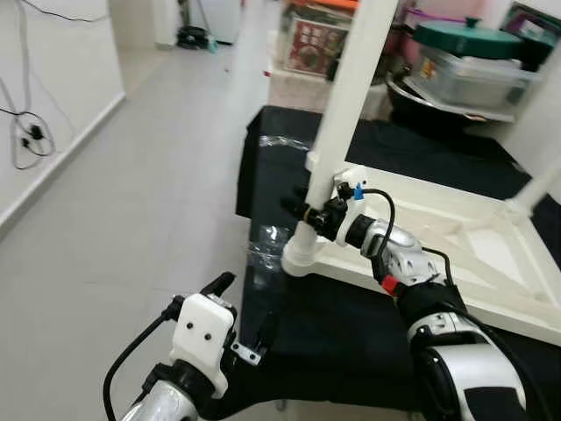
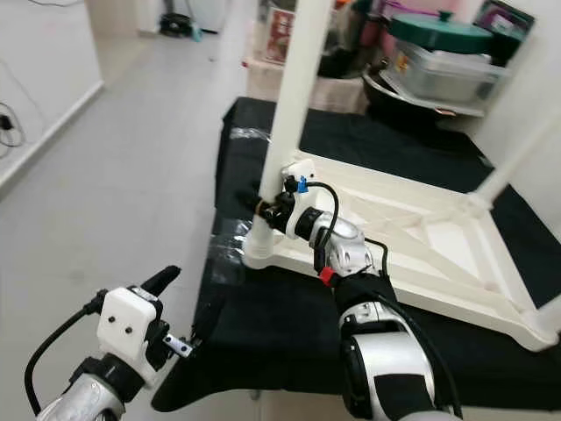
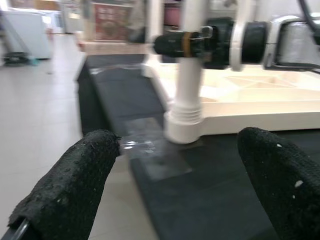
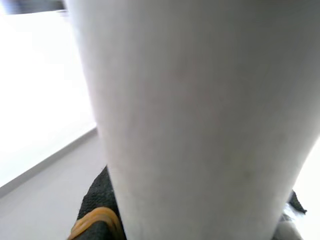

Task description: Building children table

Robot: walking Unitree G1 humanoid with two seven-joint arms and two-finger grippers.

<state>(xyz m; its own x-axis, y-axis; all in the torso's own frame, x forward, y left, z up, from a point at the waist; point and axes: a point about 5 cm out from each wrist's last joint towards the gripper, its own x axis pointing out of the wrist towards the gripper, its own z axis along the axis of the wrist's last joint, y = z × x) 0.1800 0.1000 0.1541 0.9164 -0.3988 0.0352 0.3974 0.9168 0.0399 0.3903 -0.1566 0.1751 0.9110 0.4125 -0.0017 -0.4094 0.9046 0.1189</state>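
White plastic all over on this one: the kids' table (image 2: 421,241) is lying upside down on a black cloth (image 2: 289,324), which covers a low counter. It takes up the middle and 3 o'clock side of the head view. One leg (image 2: 289,105) is standing straight up out of the near corner socket (image 2: 260,250), and it runs out past the 12 o'clock edge. Another leg (image 2: 513,162) rises from the far corner toward 2 o'clock.

The right pincer (image 2: 267,209) is clamped on the near leg low down, just above the socket. From the left wrist view you can see its black fingers wrapped round the tube, above the ribbed collar (image 3: 183,107).

The left pincer (image 1: 230,282) hangs at about 7 o'clock, off the near edge of the cloth, fingers spread wide and holding nothing.

Handling guess: the leg looks like a hollow, stiff, light tube, smooth and a bit glossy, so I'd expect it to slip or spin in a weak grip. Low on the shaft near the collar seems like the right spot, since grabbing higher would only lever the joint sideways. The tabletop looks light too, so it may slide on the cloth when the leg gets pushed or twisted. I'd brace the frame rim (image 2: 368,294) with the free arm.

There's some clear tape or plastic film (image 1: 267,241) on the cloth by the socket, at 9 o'clock from it. It looks slick.
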